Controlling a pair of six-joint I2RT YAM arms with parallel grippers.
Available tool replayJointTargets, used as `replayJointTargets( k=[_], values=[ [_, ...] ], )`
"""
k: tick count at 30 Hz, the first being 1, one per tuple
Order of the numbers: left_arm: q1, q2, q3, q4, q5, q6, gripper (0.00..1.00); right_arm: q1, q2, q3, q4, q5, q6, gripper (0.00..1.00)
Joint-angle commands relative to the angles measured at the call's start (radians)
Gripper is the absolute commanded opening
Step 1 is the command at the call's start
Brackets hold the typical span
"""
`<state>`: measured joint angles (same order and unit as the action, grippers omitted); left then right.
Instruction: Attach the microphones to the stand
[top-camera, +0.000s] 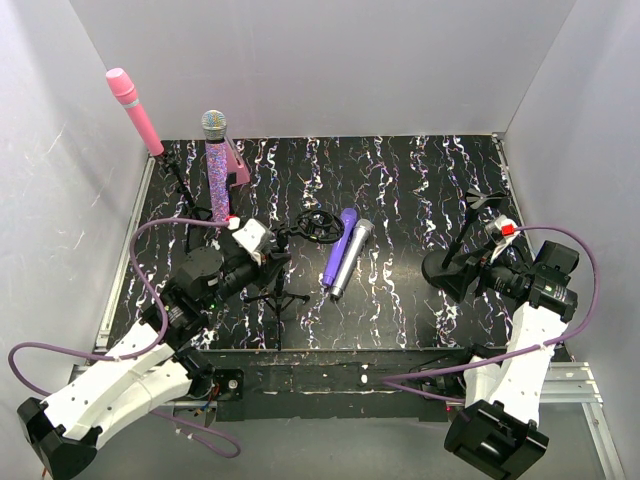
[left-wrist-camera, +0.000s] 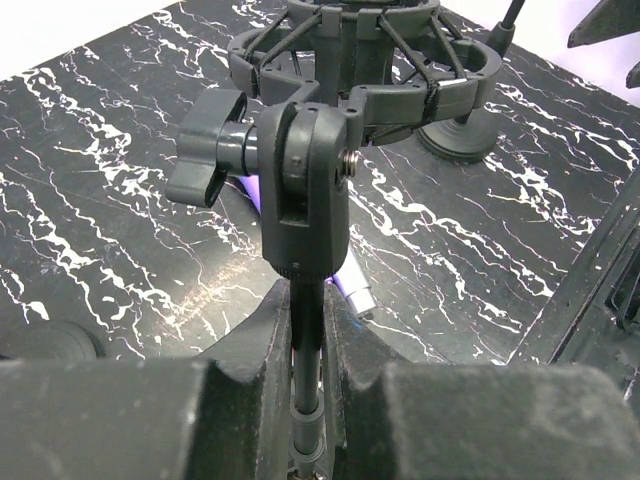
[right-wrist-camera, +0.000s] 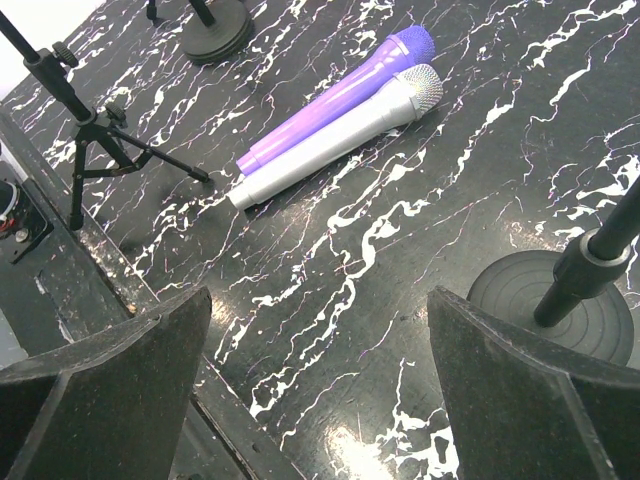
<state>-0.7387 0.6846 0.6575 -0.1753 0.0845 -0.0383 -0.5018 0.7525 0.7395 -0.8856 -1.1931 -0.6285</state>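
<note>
Our left pincer (left-wrist-camera: 307, 375) is clenched on the thin pole of the black tripod stand (left-wrist-camera: 305, 180). Our right pincer (right-wrist-camera: 320, 385) gapes, released. Ahead of it lie the plain purple microphone (right-wrist-camera: 335, 98) and the silver-grey microphone (right-wrist-camera: 335, 140), touching. They look rigid, smooth and probably light, so we'd grip mid-barrel.

Place: looking like a robot lab test cell rather than a home or shop.
Walls: closing in three sides with plain white panels (top-camera: 330, 60).
Surface: sitting as a black marbled table (top-camera: 420, 190) on aluminium rails (top-camera: 585, 380).
Rig: standing bolted at the near edge as a left arm (top-camera: 120, 380) and a right arm (top-camera: 515, 370), trailing purple cables (top-camera: 596, 265).
</note>
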Motion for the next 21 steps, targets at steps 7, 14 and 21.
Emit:
replayJointTargets(
  k=[7, 14, 21],
  values=[
    [0.002, -0.016, -0.035, 0.082, -0.022, -0.005, 0.00, 0.002, 0.004, 0.001, 0.025, -0.033, -0.013, 0.95],
    [0.002, -0.007, -0.052, 0.100, -0.020, -0.008, 0.00, 0.002, 0.005, 0.001, 0.025, -0.031, -0.014, 0.96],
    [0.001, -0.007, -0.068, 0.112, -0.025, -0.009, 0.00, 0.002, 0.010, 0.001, 0.023, -0.031, -0.014, 0.96]
  ],
)
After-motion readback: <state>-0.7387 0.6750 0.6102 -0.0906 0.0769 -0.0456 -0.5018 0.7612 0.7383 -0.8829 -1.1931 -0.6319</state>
